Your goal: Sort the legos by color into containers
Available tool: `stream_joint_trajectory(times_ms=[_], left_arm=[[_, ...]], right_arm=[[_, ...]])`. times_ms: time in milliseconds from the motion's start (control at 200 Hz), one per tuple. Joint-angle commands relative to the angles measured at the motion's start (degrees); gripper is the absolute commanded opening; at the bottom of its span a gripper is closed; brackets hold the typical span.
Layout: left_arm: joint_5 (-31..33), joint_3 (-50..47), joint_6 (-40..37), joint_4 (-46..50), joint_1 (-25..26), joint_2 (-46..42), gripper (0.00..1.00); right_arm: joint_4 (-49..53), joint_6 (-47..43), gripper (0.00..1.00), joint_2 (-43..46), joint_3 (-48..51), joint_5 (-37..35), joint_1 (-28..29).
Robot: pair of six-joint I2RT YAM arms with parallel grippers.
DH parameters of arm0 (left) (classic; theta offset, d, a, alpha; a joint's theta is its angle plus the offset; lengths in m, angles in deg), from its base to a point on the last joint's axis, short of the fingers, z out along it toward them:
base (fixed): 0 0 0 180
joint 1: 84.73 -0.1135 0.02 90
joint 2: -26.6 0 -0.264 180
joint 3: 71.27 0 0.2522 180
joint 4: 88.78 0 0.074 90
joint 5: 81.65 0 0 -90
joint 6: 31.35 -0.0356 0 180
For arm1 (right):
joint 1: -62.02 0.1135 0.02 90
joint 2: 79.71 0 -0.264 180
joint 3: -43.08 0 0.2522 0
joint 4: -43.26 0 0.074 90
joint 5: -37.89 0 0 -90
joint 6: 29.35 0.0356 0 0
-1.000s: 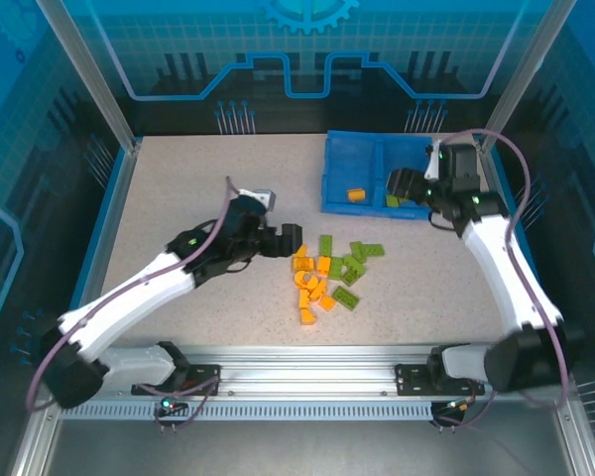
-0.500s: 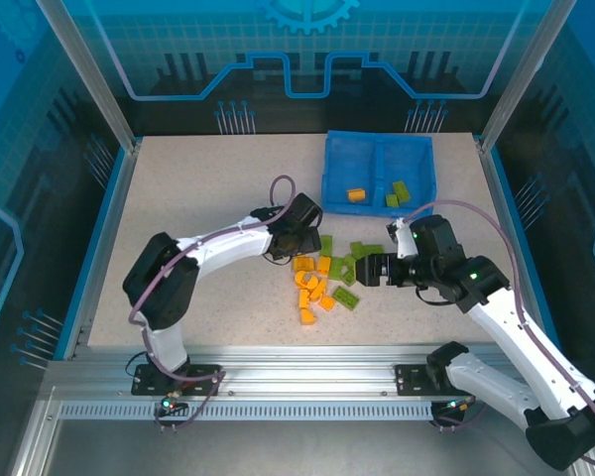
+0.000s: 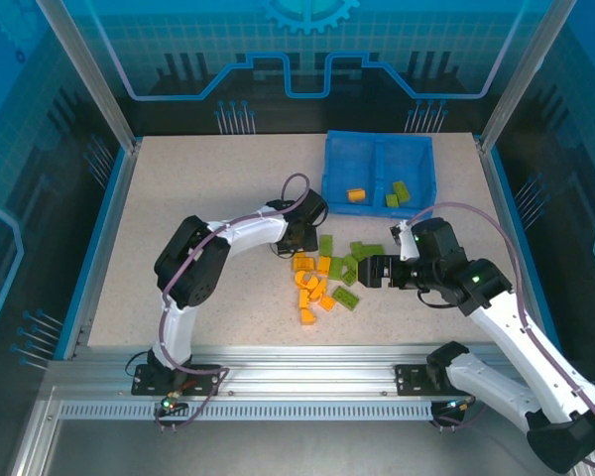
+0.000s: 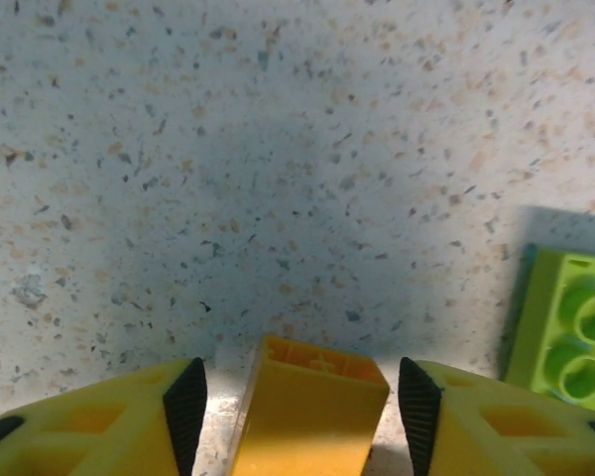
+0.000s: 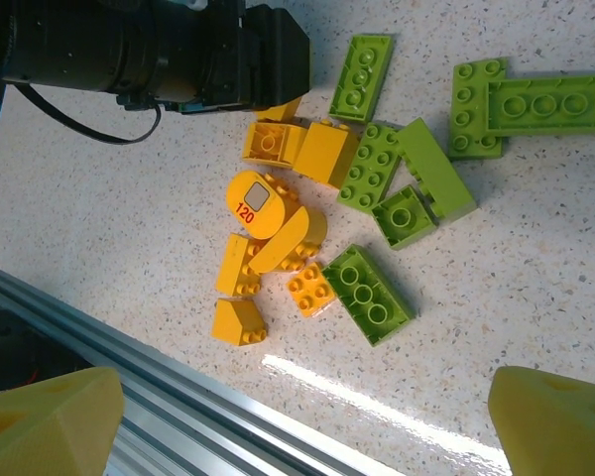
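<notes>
At my left wrist the left gripper (image 4: 302,416) straddles an orange brick (image 4: 312,392), jaws not quite touching it, while overhead the right gripper (image 3: 365,270) gapes wide above the speckled tabletop (image 3: 178,198) inside a blue-lit enclosure (image 3: 307,50).

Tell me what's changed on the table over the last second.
The right gripper left the blue tray and swung back to the right side of the lego pile, jaws open. The left gripper moved in to the pile's upper-left edge and is closing around an orange brick, gaps still showing either side. The pile and tray stayed put.
</notes>
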Motion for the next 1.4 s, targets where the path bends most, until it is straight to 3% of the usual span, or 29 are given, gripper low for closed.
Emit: stream_joint_trajectory(times_ms=[0,390,540,635,890,1081,1256,1396], left_arm=[[-2.56,0.40,-2.60,2.45,-0.20,1.11,0.53],[-2.39,-0.12,-4.32,3.15,-0.23,-1.89,0.31],[-1.21,4.90,-5.02,4.23,1.55,-10.35,0.27],[1.55,12.69,-7.24,4.78,4.02,-11.08,0.27],[14.24,36.81,-15.10,1.44,4.74,5.74,0.27],[15.89,57.50,-21.83,0.00,3.98,23.02,0.28],[14.66,62.97,-19.79,-1.23,2.09,30.22,0.29],[11.25,62.88,-20.97,-3.07,1.99,31.00,0.40]], right_arm=[[1.54,0.77,0.97,0.38,-2.55,0.59,0.92],[3.66,0.47,0.97,0.33,-4.49,0.96,1.63],[4.09,1.50,0.97,2.93,-5.56,-0.63,1.70],[3.63,2.24,0.97,4.45,-5.94,-2.96,1.71],[3.79,3.32,0.98,7.54,-5.42,-7.20,1.62],[5.58,3.36,0.98,9.50,-4.90,-8.65,1.63],[6.58,3.51,0.98,11.00,-4.99,-9.23,1.63],[6.42,3.41,0.99,10.98,-5.07,-9.04,1.65]])
